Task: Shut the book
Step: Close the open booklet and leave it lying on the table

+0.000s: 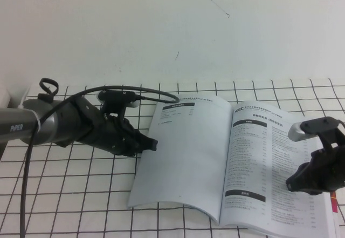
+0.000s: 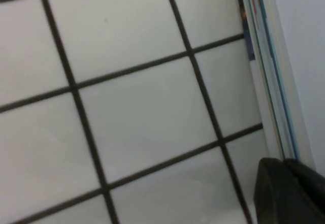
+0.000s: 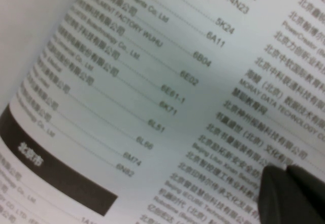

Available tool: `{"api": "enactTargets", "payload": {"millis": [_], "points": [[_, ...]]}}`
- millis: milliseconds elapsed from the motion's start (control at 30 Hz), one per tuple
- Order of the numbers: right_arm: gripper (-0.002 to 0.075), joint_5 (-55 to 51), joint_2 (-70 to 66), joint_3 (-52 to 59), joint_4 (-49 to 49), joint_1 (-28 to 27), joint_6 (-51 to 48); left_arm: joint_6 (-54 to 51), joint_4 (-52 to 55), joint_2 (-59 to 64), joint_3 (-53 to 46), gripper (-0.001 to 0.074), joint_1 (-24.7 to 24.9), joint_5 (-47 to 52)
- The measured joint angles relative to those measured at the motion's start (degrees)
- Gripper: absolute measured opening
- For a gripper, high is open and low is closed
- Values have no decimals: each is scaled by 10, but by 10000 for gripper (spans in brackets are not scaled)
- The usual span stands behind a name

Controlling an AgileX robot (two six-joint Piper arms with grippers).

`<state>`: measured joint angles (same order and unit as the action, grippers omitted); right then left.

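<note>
White-paged book (image 1: pixel 226 162) lies open on the table (image 1: pixel 64 195), toward 4 o'clock of centre, with the left jaws closed together at its 9 o'clock edge, probably to lift that half, and the right jaws, likewise together, above its 3 o'clock page.

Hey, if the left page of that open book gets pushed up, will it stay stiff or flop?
Likely floppy: the book shows pages bowing beside the spine. It looks thin and light, so it may slide on the grid cloth. The left gripper sits at its left edge, right gripper over the right page.
</note>
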<state>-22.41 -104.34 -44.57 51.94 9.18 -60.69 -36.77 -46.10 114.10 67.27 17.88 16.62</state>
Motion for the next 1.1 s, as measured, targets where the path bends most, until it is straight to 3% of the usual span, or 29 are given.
{"api": "enactTargets", "payload": {"millis": [167, 500, 733, 900, 1100], "points": [[-3, 1, 0, 0, 2, 0, 0, -71, -107, 1, 0, -4, -1, 78], [-3, 4, 0, 0, 26, -1, 0, -310, -474, 4, 0, -4, -5, 350], [-3, 27, 24, 6, 17, 1, 48, -341, -504, 4, 1, -4, -1, 469], [-3, 62, 72, 16, -74, -2, 140, -342, -506, 1, 2, -4, 0, 488], [-3, 71, 169, 16, -146, -47, 185, -347, -505, -36, 4, -4, 0, 488]]}}
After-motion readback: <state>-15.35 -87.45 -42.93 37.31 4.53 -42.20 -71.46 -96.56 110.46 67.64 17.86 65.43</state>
